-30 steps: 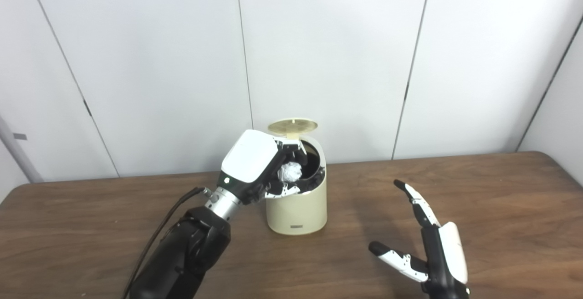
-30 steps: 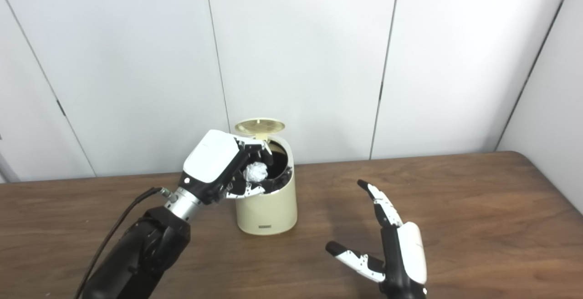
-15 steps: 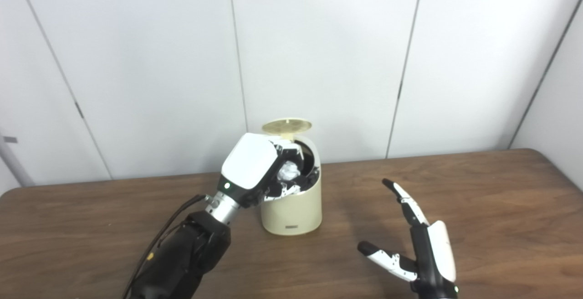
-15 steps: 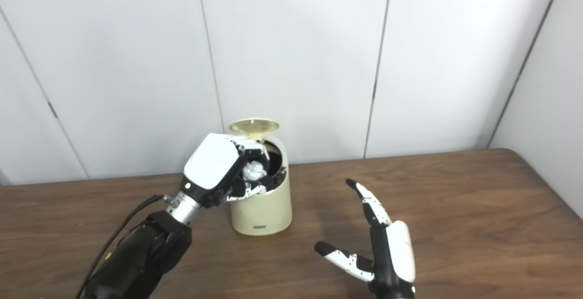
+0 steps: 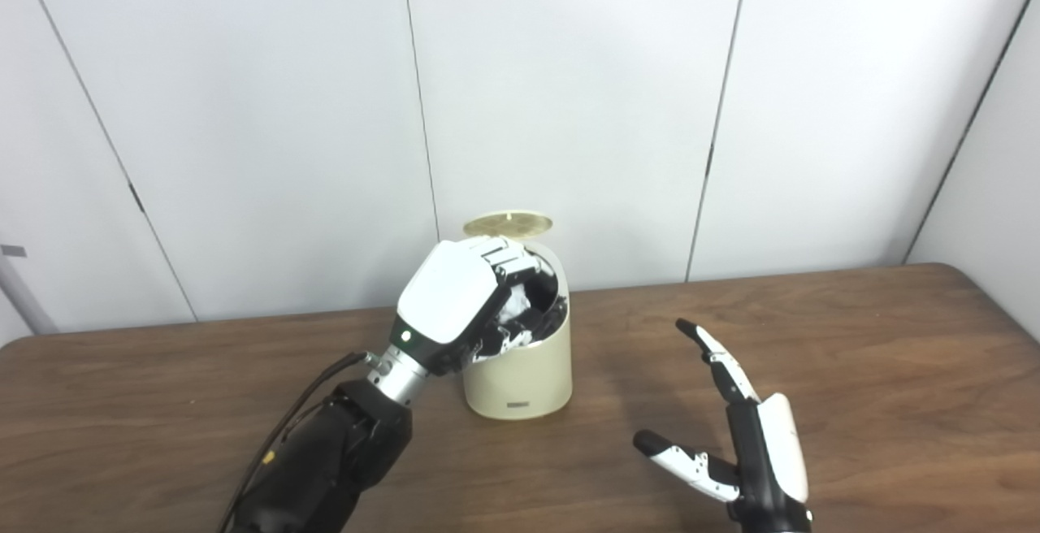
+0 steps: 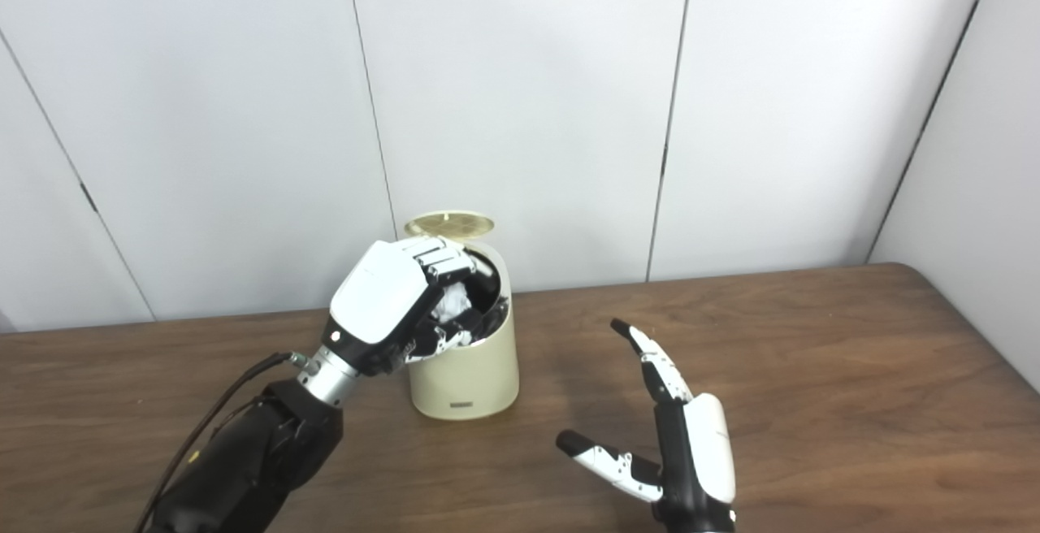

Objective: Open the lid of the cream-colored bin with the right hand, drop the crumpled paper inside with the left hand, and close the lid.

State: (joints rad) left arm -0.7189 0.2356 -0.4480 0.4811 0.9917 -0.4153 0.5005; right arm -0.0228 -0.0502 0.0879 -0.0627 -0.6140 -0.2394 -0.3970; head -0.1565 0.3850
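Observation:
The cream-colored bin (image 5: pixel 520 379) stands on the brown table near the wall, its round lid (image 5: pixel 509 224) flipped up at the back. My left hand (image 5: pixel 459 297) hangs over the bin's dark mouth, fingers curled around the white crumpled paper (image 6: pixel 453 303), which shows between the fingers just inside the opening. My right hand (image 5: pixel 743 435) is open to the right of the bin, low over the table, fingers spread and pointing up and away, touching nothing.
The wooden table (image 5: pixel 894 354) stretches to the right and left of the bin. A white panelled wall (image 5: pixel 569 94) stands right behind the bin. A black cable (image 5: pixel 284 427) runs along my left forearm.
The camera has shifted a little to the right. My left hand has tipped further over the bin's mouth and the paper sits deeper between the fingers. The right hand holds its pose.

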